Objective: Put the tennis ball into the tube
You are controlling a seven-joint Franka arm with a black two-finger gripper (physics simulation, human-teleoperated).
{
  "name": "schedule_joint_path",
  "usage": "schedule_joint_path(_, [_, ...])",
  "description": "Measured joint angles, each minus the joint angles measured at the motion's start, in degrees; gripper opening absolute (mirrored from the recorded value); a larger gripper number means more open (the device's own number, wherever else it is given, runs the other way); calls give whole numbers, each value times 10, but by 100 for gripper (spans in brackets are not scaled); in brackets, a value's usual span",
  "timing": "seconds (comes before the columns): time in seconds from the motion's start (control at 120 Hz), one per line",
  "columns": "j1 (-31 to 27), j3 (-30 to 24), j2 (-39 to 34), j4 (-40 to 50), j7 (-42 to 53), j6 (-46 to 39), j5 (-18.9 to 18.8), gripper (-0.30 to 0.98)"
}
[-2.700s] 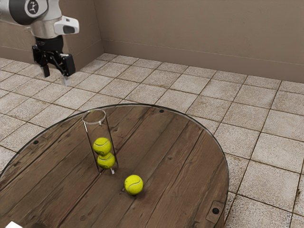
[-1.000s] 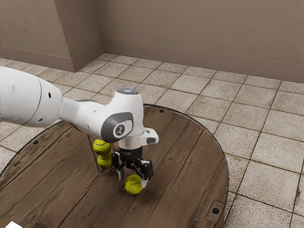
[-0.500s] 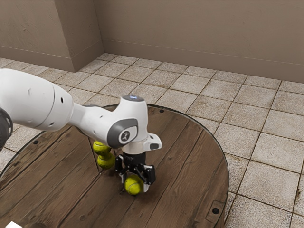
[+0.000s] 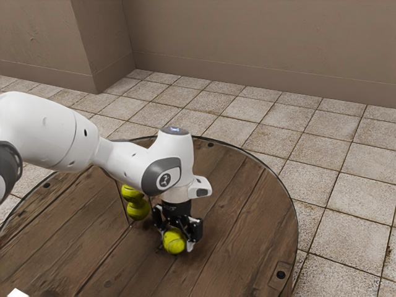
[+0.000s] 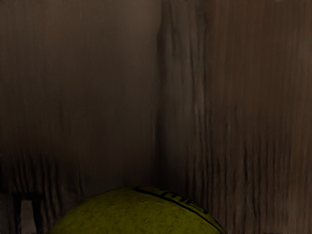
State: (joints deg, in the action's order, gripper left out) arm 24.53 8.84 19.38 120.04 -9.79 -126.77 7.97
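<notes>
Tennis ball (image 4: 174,242)'s snug in our fingers (image 4: 190,245) lol, pinched from both sides, down at the surface (image 4: 247,216).

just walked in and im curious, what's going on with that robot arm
My gripper is down around the loose tennis ball at the wooden table; whether it has a firm hold, I can't tell. Two other balls sit stacked in the clear tube, partly hidden behind my arm. The loose one isn't in there yet.
</notes>
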Motion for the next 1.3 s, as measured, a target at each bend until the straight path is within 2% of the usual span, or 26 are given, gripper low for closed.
schedule_joint_path(0.158, [-1, 0, -1, 1, 1, -1, 2, 43])
schedule_joint_path(0.333, [0, 0, -7, 0, 0, -2, 1, 41])
schedule_joint_path(0.467, [4, 1, -55, 0, -2, 17, -5, 39])
schedule_joint_path(0.533, [10, 3, -84, -9, -4, 38, -24, 38])
schedule_joint_path(0.7, [14, 11, -122, -118, -6, 136, -88, 38])
schedule_joint_path(0.875, [0, 14, -150, -214, -7, 233, -130, 38])
schedule_joint_path(1.0, [-43, 13, -155, -239, -4, 278, -138, 38])
schedule_joint_path(1.2, [-186, -17, -152, -240, 17, 311, -127, 39])
schedule_joint_path(1.3, [-201, -24, -149, -237, 26, 317, -118, 39])
